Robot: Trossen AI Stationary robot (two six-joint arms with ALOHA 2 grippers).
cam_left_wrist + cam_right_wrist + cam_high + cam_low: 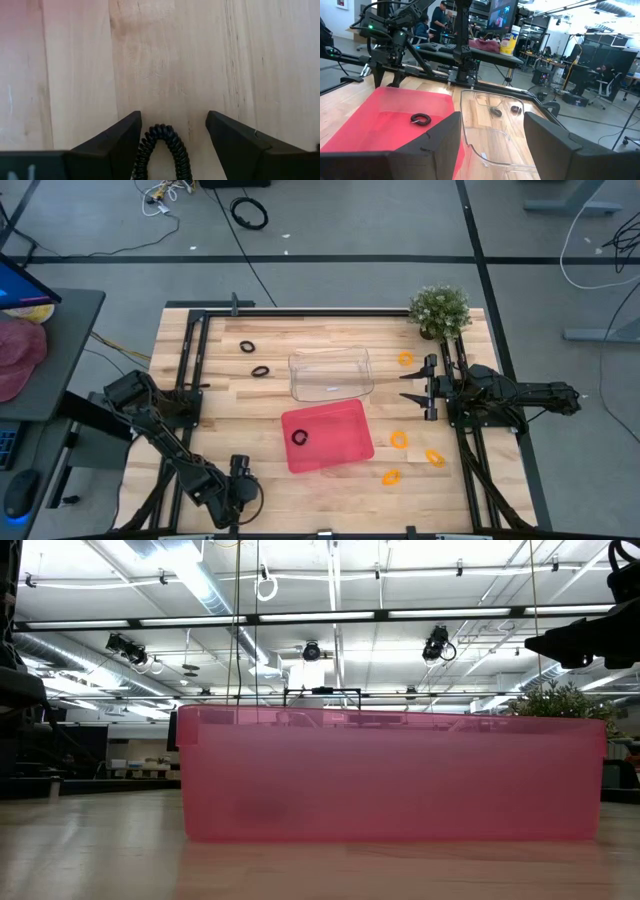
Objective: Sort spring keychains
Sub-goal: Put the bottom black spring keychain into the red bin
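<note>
The pale planked wooden worktop [330, 355] carries everything, and the red translucent plastic tray [345, 442] near its middle serves as the landmark. Touching the tray's far edge sits a clear plastic bin [330, 373], empty as far as the overhead view shows.

The small coiled spring keychains are scattered around these. One black coiled keychain [299, 437] already lies inside the tray. Two more black coiled loops [254, 359] rest on the boards beyond the tray's far left corner. Four orange coiled loops [399, 439] lie to the tray's right, one of them farther back beside the clear bin.

The left end effector [240, 477] hangs low over the boards just left of the tray's near corner, its fingers spread wide with a fourth black coil [162, 147] lying between them, not yet pinched. The right end effector [418, 387] hovers right of the clear bin, fingers likewise apart and holding nothing.

These loops look very light and springy (a coil will likely squash and may flick sideways under a hard pinch), so closing gently across the coil's wire, with one finger inside the loop, seems the safest hold.

No brand or legible writing shows on the task's items.
</note>
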